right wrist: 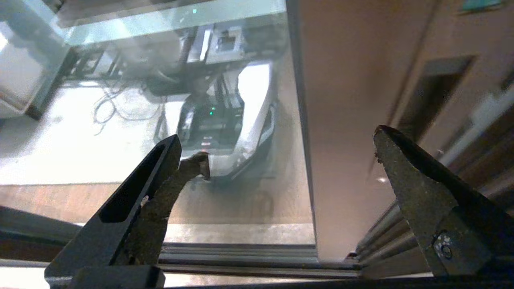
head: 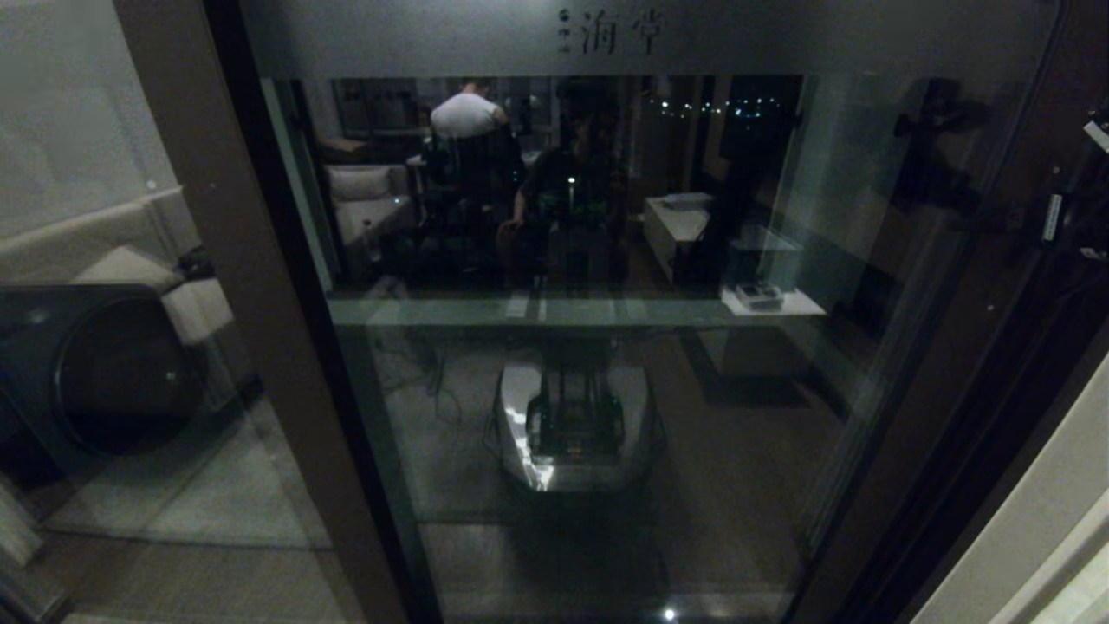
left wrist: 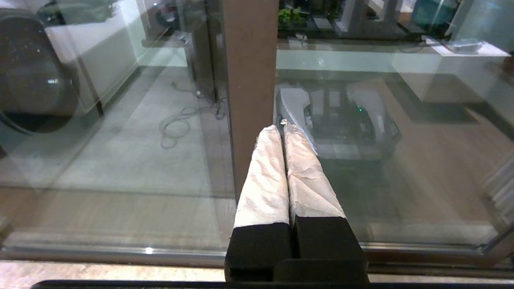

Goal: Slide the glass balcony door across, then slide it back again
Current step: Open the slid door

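Note:
The glass balcony door (head: pixel 606 407) fills the head view, with a frosted top band (head: pixel 780 39) bearing characters and my own reflection in the pane. My left gripper (left wrist: pixel 281 129) is shut with nothing in it. Its white-wrapped fingertips (left wrist: pixel 268 138) point at the right edge of the door's left brown stile (left wrist: pixel 251 80). My right gripper (right wrist: pixel 281 150) is open, straddling the edge between the pane and the right brown stile (right wrist: pixel 353 120). A dark narrow recess (right wrist: pixel 433 94) shows in that stile. In the head view only the right arm (head: pixel 1070 212) shows, at the far right.
Left of the door stands a brown-framed glass panel (head: pixel 104 173) showing a sofa (head: pixel 113 260) and a dark round washer front (head: pixel 113 373). The floor track (right wrist: pixel 241 257) runs under the door. A pale wall edge (head: pixel 1040 537) lies at the right.

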You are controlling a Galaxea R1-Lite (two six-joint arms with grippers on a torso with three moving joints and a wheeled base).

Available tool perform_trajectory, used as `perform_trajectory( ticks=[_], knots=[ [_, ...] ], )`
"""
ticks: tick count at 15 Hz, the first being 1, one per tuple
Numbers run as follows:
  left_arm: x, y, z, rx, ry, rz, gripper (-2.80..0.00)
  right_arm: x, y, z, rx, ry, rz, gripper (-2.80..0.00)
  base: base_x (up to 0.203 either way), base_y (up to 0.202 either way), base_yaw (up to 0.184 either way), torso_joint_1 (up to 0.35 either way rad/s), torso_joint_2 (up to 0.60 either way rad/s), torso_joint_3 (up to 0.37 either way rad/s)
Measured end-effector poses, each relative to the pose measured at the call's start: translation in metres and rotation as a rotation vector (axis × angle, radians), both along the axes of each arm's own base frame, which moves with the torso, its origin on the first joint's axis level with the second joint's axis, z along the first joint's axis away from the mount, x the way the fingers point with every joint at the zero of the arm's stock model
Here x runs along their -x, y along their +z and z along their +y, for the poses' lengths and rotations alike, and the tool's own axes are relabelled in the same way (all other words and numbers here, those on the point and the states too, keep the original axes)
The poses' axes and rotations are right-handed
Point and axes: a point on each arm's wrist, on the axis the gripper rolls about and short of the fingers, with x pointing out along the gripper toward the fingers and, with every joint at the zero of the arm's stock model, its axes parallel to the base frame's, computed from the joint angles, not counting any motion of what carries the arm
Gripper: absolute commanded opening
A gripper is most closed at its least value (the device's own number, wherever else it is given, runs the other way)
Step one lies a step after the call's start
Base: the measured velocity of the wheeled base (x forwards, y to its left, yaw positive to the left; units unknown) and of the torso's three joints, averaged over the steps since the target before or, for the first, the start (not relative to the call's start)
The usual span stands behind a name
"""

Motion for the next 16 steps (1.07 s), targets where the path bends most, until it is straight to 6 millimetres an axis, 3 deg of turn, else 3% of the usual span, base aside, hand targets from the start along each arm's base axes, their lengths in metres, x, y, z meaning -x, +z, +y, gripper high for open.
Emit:
perform_trajectory(
  ticks=[8, 10, 16],
  knots=[
    [0.0, 0.0, 0.0, 0.0, 0.0, 0.0, -2.8, 0.045, 0.024, -0.017, 0.037, -0.108, -0.053, 0.0, 0.0, 0.0, 0.0, 0.0, 0.0, 0.0],
    [0.0, 0.0, 0.0, 0.0, 0.0, 0.0, -2.8, 0.051, 0.029, -0.017, 0.05, -0.118, -0.065, -2.8, 0.0, 0.0, 0.0, 0.0, 0.0, 0.0],
    [0.0, 0.0, 0.0, 0.0, 0.0, 0.0, -2.8, 0.054, 0.032, -0.018, 0.067, -0.128, -0.074, -2.8, 0.0, 0.0, 0.0, 0.0, 0.0, 0.0]
  ],
)
